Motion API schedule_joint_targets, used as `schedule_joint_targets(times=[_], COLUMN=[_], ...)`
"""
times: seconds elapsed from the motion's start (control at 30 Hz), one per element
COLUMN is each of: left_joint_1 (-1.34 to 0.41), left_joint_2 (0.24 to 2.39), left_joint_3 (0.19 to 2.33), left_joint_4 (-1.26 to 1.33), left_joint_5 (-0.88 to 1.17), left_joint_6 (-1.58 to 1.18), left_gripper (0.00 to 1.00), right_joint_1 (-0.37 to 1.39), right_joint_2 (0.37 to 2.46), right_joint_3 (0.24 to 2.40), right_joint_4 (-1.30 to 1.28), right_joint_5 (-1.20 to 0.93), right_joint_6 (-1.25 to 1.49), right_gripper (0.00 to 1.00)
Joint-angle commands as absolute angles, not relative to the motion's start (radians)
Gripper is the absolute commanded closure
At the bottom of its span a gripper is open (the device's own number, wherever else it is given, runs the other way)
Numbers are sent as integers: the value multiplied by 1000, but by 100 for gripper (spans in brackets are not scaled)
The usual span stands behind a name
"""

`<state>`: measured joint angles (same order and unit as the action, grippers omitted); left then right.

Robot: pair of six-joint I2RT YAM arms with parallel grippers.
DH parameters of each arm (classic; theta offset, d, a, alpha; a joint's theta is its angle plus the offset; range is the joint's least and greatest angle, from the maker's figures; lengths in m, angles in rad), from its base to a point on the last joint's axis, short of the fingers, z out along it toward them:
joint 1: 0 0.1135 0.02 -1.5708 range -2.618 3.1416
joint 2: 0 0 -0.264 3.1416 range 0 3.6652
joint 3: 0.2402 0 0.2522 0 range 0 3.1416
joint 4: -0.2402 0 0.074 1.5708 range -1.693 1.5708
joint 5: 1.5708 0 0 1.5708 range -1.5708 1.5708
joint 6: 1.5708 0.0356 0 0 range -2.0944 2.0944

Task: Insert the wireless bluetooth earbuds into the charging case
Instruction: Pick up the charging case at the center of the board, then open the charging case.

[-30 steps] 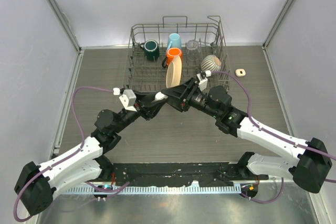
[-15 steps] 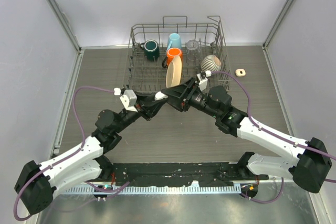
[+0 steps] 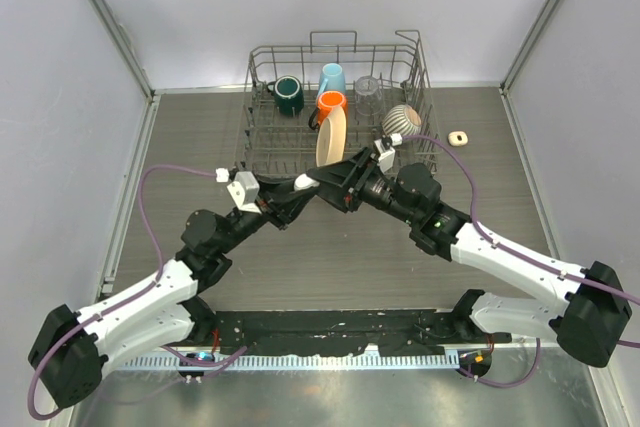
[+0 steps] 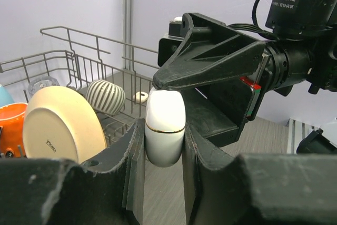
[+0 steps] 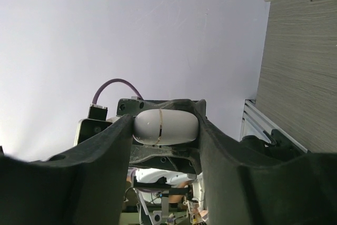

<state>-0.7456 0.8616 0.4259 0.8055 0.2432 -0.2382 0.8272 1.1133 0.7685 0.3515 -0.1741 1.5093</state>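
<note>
Risks a drop onto the table (image 3: 330, 257) below, through opposed tugging or a slip on smooth plastic. Grips, with the left claw (image 4: 164, 133), the closed charging case (image 4: 165, 111) by its flanks. Straddles it lengthwise with the right claw (image 5: 164, 122), one finger (image 4: 210, 56) touching its top; cannot tell whether clamped. Shows no earbuds.

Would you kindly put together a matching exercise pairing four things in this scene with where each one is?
Things: 1 white case; 2 green mug; 3 striped bowl; 4 small cream object.
Places: A on the table, right of the rack; B rack's back left corner; C held between the left end effector and right end effector; D rack's right side.
Pairs: 1-C, 2-B, 3-D, 4-A.
</note>
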Motion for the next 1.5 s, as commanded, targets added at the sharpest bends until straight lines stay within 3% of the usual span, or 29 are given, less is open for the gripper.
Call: schedule_joint_targets(times=[0.0, 0.1, 0.27, 0.4, 0.53, 0.73, 1.47], left_joint_1=[-747, -746, -746, -746, -746, -746, -746], left_joint_2=[839, 819, 782, 779, 802, 839, 891], left_joint_3=[378, 328, 250, 199, 167, 158, 216], left_joint_4=[1000, 1048, 1112, 1230, 1305, 1385, 1384], left_joint_5=[198, 189, 173, 189, 216, 277, 359], left_joint_6=[-282, -285, -265, -255, -291, -325, -341], left_gripper=[100, 100, 100, 100, 100, 100, 100], right_joint_1=[833, 831, 833, 831, 831, 847, 853], right_joint_2=[1080, 1025, 948, 963, 992, 1072, 1134], right_joint_3=[790, 825, 890, 998, 1051, 1121, 1169], right_joint_4=[345, 240, 105, -52, -161, -244, -293], right_joint_5=[-170, -109, -67, -158, -262, -367, -359], right_joint_6=[1381, 1220, 932, 650, 534, 456, 423], right_gripper=[35, 24, 23, 23, 23, 24, 27])
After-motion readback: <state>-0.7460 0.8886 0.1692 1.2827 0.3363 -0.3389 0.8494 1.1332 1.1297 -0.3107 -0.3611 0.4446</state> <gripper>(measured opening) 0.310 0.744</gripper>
